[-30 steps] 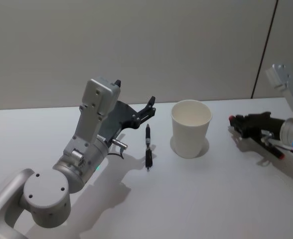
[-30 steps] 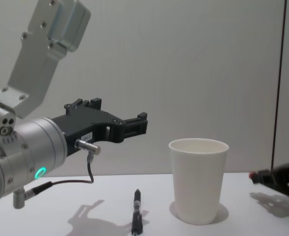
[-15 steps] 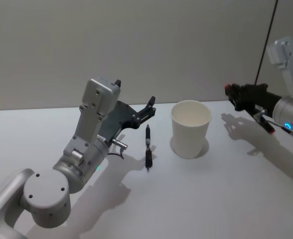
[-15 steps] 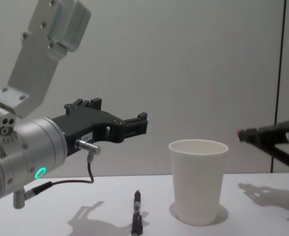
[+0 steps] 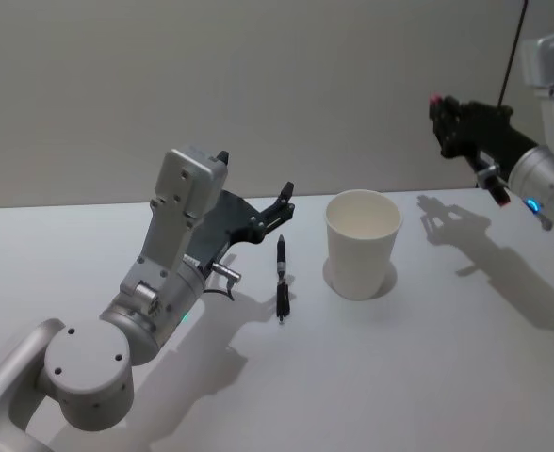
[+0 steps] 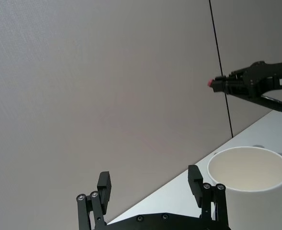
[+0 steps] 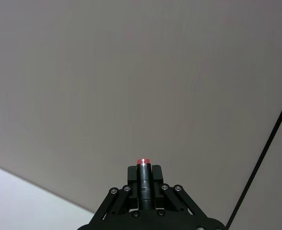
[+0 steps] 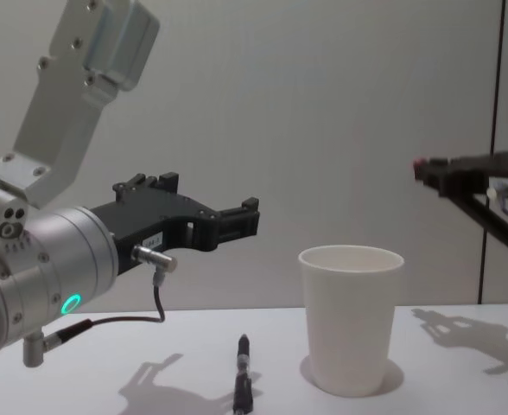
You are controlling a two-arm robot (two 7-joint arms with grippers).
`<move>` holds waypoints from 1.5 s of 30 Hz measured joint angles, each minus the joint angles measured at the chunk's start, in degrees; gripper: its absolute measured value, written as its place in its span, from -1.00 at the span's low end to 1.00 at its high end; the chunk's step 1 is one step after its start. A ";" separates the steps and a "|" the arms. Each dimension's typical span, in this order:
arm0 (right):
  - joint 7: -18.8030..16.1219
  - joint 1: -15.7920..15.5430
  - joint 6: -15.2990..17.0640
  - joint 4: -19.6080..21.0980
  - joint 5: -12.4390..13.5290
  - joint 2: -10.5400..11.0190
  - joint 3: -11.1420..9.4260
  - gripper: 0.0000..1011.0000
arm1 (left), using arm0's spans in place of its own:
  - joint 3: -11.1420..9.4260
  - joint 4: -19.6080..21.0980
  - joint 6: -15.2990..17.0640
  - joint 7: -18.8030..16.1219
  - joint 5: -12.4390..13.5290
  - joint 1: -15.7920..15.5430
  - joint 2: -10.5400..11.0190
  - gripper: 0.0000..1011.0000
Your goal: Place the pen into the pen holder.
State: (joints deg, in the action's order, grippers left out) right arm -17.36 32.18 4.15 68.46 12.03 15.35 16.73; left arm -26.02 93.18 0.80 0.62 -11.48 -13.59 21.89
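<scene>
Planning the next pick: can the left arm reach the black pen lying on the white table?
Probably yes: the open left pincer hovers near the black pen, higher up, nothing lies between, and the white paper cup stands apart from it.

White pen holder [image 5: 363, 247], black pen [image 5: 280, 279], red-tipped pen [image 7: 144, 183], white table [image 5: 399, 377]

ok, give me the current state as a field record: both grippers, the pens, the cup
left gripper: open, raised above the table, near the lying pen
right gripper: shut on the held pen, higher than the cup rim, to the cup's right
held pen: dark, red end poking past the fingertips
lying pen: dark, flat on the table, left of the cup, not touching it
pen holder: white paper cup, upright, no pen inside
status: pen not yet over the cup
</scene>
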 joint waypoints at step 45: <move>1.36 2.93 -12.86 0.01 5.79 -4.69 1.78 -0.66 | 0.00 0.00 0.00 0.00 0.00 0.00 0.00 0.98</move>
State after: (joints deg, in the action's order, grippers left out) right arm -16.00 35.11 -8.71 68.47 17.81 10.66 18.50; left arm -26.03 93.18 0.80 0.62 -11.48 -13.59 21.90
